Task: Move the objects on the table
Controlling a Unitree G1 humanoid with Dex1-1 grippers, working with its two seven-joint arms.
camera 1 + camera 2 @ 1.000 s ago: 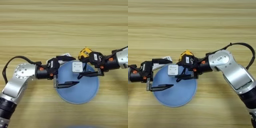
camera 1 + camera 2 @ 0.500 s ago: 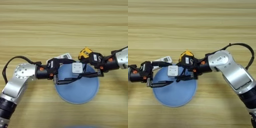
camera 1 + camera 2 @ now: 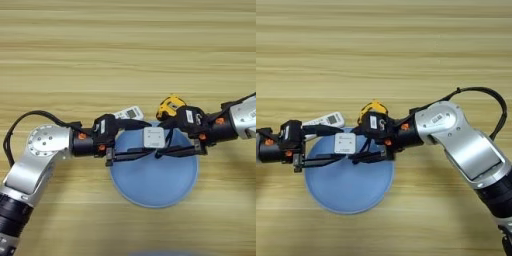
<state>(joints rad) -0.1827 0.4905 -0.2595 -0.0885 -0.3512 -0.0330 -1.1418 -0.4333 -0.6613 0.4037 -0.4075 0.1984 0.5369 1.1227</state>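
From my seat I see both arms reaching in over the round blue plate (image 3: 155, 187), which lies flat on the wooden worktop (image 3: 125, 55) near its front edge. The left gripper (image 3: 142, 140) comes in from the left with its fingers (image 3: 134, 155) partly parted: one long black finger lies low across the plate's far half, the other runs higher, by the plate's far rim. The right gripper (image 3: 167, 137) comes in from the right, also with fingers parted, its lower finger (image 3: 175, 150) stretched over the plate toward the left one so that the two nearly meet. The small pale square block (image 3: 154, 137) sits over the plate's far edge, right between the two grippers; I cannot tell whether either one actually grips it. The white remote control (image 3: 127, 113) lies tilted on the worktop just behind the plate's far-left rim, partly hidden by the left gripper. The yellow-black tape measure (image 3: 169, 106) rests just behind the far rim too, tucked against the right gripper's body. I cannot make out the blue bar.
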